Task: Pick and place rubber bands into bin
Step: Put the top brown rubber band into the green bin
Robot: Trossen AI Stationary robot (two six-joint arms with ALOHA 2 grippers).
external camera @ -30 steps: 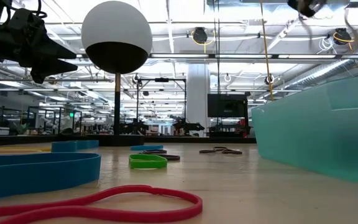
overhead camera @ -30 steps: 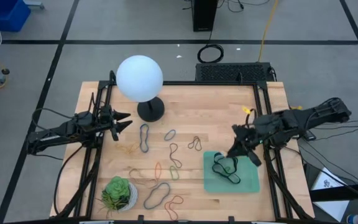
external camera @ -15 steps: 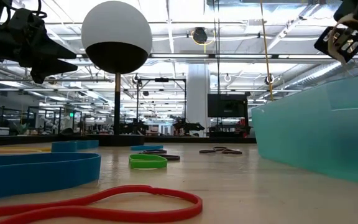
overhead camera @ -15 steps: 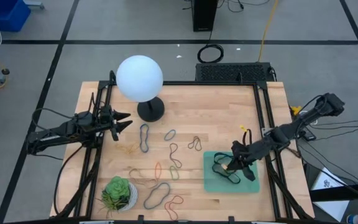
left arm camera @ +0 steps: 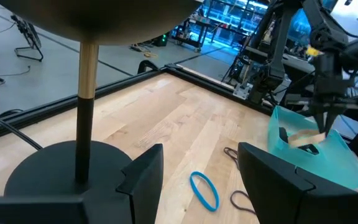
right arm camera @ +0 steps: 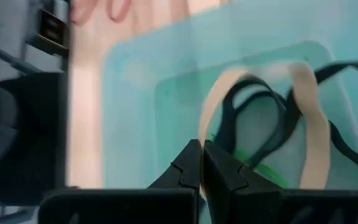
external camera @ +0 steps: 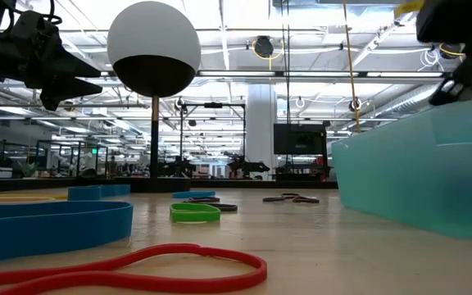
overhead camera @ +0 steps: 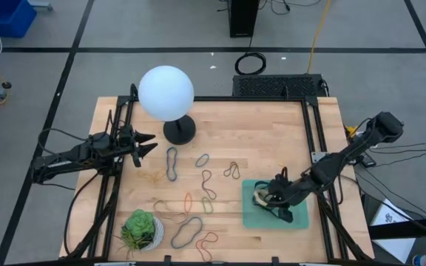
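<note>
My right gripper (overhead camera: pixel 267 195) is low over the mint-green bin (overhead camera: pixel 302 219), shut on a tan rubber band (right arm camera: pixel 308 118). Black rubber bands (overhead camera: pixel 278 211) lie in the bin (right arm camera: pixel 135 93). Several more rubber bands (overhead camera: pixel 171 162) lie loose on the wooden table left of the bin. My left gripper (overhead camera: pixel 148 144) hovers open at the table's left side, next to the lamp base (overhead camera: pixel 178 131), with nothing between its fingers (left arm camera: pixel 143 177). My right gripper pinches the tan band's loop at one spot on its strand (right arm camera: pixel 204 123) between the tips of its shut fingers. The fingers slant down from the table's right side. The rest of the loop (left arm camera: pixel 303 138) hangs below them over the black bands in the bin.
A lamp with a white globe (overhead camera: pixel 166 92) stands at the back left of the table. A white pot with a green succulent (overhead camera: pixel 140 229) sits at the near left corner. Black frame rails run along the table's left and right edges.
My right gripper has come down and moved toward the table's near edge, turning as it went. It now sits low over the bin with the tan band still in its shut fingers.
</note>
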